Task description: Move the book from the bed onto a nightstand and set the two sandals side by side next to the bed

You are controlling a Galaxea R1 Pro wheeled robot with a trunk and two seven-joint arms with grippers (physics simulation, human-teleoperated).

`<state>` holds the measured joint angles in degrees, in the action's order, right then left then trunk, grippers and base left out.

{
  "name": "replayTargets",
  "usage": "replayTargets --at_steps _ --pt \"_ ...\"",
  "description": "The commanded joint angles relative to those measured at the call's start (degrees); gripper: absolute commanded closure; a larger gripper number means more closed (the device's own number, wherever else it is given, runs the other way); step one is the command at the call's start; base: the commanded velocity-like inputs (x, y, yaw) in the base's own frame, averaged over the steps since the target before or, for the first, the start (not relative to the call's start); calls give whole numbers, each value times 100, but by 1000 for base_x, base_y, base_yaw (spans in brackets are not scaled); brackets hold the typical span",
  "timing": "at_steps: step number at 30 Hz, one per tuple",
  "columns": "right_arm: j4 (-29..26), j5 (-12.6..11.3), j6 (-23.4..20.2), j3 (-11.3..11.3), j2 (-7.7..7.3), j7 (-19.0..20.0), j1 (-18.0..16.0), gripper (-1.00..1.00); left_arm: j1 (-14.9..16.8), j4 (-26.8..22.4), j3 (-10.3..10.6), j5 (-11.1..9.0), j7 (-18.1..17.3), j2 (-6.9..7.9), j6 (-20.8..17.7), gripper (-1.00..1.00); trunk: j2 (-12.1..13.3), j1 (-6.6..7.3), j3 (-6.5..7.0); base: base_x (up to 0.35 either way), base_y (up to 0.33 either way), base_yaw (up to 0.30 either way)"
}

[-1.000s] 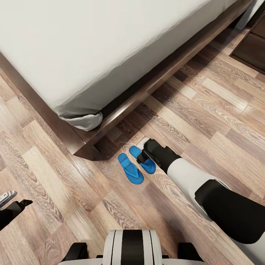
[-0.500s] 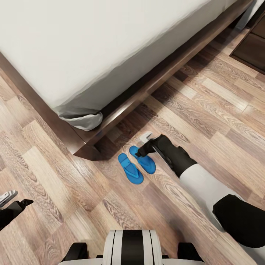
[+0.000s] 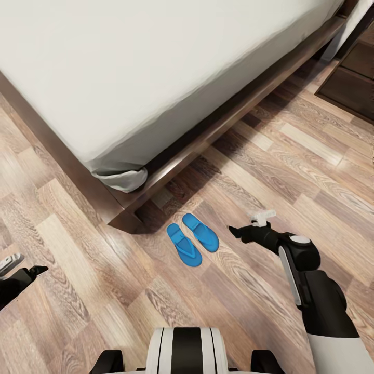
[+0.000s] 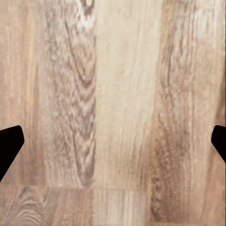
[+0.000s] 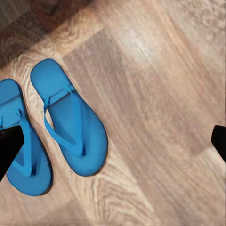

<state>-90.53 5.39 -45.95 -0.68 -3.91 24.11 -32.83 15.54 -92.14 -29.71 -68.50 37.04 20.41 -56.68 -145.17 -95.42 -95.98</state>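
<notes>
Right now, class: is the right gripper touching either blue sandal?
Apart. The head view shows bare floor between the right gripper and the nearer sandal.

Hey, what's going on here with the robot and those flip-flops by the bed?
The two blue sandals lie side by side on the wood floor just off the corner of the bed. The right gripper is open, holds nothing, and hangs a little to the side of them. The left gripper is open too, over bare floor. No book is visible on the mattress.
</notes>
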Motion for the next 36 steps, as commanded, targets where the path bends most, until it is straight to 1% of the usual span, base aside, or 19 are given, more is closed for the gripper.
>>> replayTargets --at_steps 1,3,4,6,12,17,19,21,22,23,24,26,27,30,31,32,33,34,36 --pt "-47 54 -19 -80 -2 53 59 -100 36 -4 -3 -58 54 4 -19 -100 0 3 20 0 0 0" --pt "-103 54 -11 -211 -14 52 146 -100 85 -5 -2 -58 49 8 -35 -100 3 8 64 0 0 -4" --pt "-161 48 -7 -455 -25 49 240 -100 130 -5 13 -58 44 9 -136 -100 4 11 86 0 0 -110" --pt "-181 42 -14 -600 -25 52 271 -100 145 -5 88 -58 42 11 -222 -100 7 16 131 0 0 -159" --pt "-198 40 -14 -712 -3 51 297 -100 164 -5 291 -59 37 15 -294 -100 15 31 263 0 0 -143" --pt "-201 41 -22 -725 3 50 303 -100 115 -2 401 -34 -78 1 -293 -100 22 44 374 0 0 -22" --pt "-202 41 -29 -728 3 50 303 -100 85 7 604 -10 -182 -36 -266 -100 24 49 419 0 0 -7" --pt "-202 40 -32 -730 4 50 304 -100 41 25 871 3 -228 -76 -227 -100 27 55 463 0 0 -4" --pt "-202 39 -37 -733 4 50 308 -100 -48 41 1416 93 -269 -150 -74 -100 28 57 485 0 0 -2" --pt "-202 40 -44 -739 4 50 310 -100 -90 47 1800 228 -284 -182 87 -100 30 60 507 0 0 -1" --pt "-202 41 -47 -743 4 50 309 -100 -117 50 2123 384 -297 -202 228 -100 31 62 529 0 0 0" --pt "-202 41 -50 -747 4 50 309 -100 -134 54 2357 498 -305 -216 326 -100 34 68 574 0 0 -10" --pt "-202 41 -51 -748 4 50 309 -100 -149 61 2582 604 -314 -227 409 -100 35 70 596 0 0 -82" --pt "-202 41 -53 -746 4 50 308 -100 -157 63 2753 658 -361 -233 446 -100 39 78 662 0 0 -137" --pt "-202 41 -53 -741 4 50 306 -100 -160 67 2878 680 -439 -235 454 -100 40 80 684 0 0 -199" --pt "-202 41 -54 -737 4 50 308 -100 -161 68 2941 689 -487 -236 456 -100 42 83 707 0 0 -211" --pt "-202 41 -54 -737 4 50 308 -100 -161 68 2941 689 -487 -236 456 -100 43 86 729 0 0 -211" --pt "-202 41 -54 -732 4 50 306 -100 -163 72 3063 702 -588 -237 456 -100 44 88 751 0 0 -230" --pt "-202 41 -54 -729 4 50 307 -100 -162 76 3160 709 -672 -238 456 -100 47 93 795 0 0 -240"
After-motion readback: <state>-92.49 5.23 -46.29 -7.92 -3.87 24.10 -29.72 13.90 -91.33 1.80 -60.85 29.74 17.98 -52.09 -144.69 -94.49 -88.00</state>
